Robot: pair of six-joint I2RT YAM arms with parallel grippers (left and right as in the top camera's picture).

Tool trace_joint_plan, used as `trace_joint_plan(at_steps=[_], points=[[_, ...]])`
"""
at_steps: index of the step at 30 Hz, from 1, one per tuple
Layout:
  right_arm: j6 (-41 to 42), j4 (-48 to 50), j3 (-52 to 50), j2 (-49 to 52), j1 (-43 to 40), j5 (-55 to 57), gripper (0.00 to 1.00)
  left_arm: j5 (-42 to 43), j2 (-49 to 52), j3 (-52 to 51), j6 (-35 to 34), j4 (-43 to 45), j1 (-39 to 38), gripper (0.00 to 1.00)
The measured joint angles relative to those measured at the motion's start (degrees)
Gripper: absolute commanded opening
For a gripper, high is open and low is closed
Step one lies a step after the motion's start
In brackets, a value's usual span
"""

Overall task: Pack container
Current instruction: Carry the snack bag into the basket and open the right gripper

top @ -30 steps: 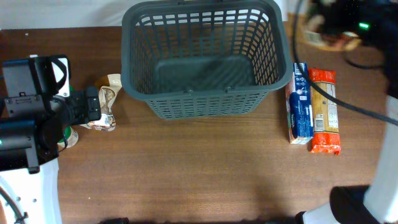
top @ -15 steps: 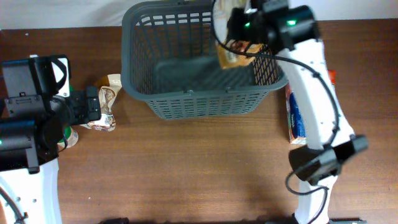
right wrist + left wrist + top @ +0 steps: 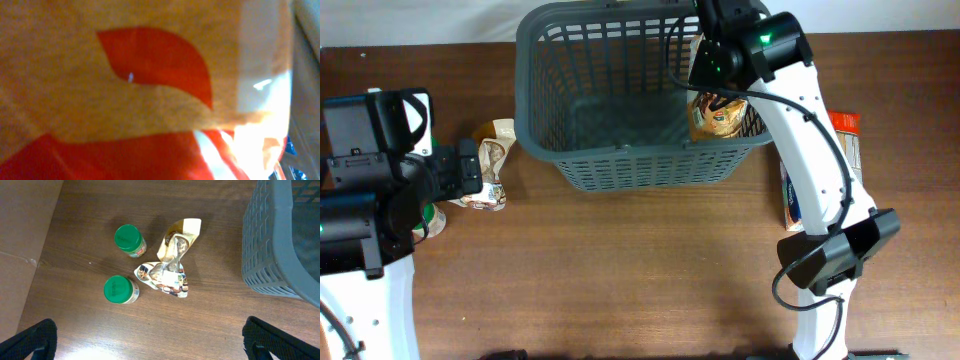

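Observation:
The dark grey slotted basket [image 3: 620,165] stands at the back middle of the table; its corner shows in the left wrist view [image 3: 280,245]. My right gripper [image 3: 716,92] is over the basket's right end, shut on an orange and red snack packet [image 3: 718,116] that hangs inside the basket. That packet [image 3: 125,90] fills the right wrist view and hides the fingers. My left gripper [image 3: 472,170] is wide open and empty, hovering above a crumpled foil pouch [image 3: 170,262] left of the basket, with its fingertips [image 3: 35,340] at the frame's bottom corners.
Two green-lidded jars [image 3: 129,237] [image 3: 119,289] stand left of the pouch. A blue box [image 3: 802,195] and a red and orange packet [image 3: 845,140] lie right of the basket, partly behind the right arm. Bare wooden table [image 3: 650,270] lies in front.
My right arm has swung in over the basket with the packet, then shifted lower at the basket's right end. The left arm has not moved.

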Motion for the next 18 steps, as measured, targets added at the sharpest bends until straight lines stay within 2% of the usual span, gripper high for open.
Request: trace_joint_plan(at_steps=[11, 18], points=[[-3.34, 9.62, -16.06, 0.74, 0.0, -1.31, 0.04, 0.0, 0.0, 0.0, 0.0, -0.02, 0.0, 0.99], [-3.8, 12.83, -22.93, 1.81, 0.0, -1.53, 0.04, 0.0, 0.0, 0.0, 0.0, -0.02, 0.0, 0.99]])
